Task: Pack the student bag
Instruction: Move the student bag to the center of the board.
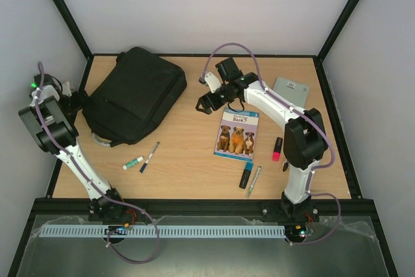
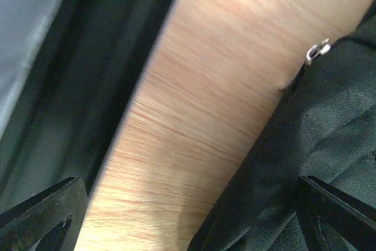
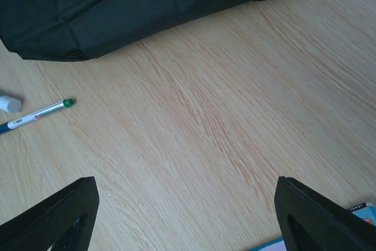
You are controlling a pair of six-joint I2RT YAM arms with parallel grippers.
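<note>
Both the left claw (image 1: 79, 100) and the right claw (image 1: 207, 103) are released and empty, and since the student bag (image 1: 136, 95) lies at upper left of the top view, the left one should, I think, catch the metal zip pull (image 2: 318, 51) squarely first.

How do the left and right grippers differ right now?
The left gripper is at the bag's left edge; the right gripper is off the bag's right side, next to the book. The left has bag fabric at one finger; the right has only bare table between its fingers. Both are open and hold nothing.
</note>
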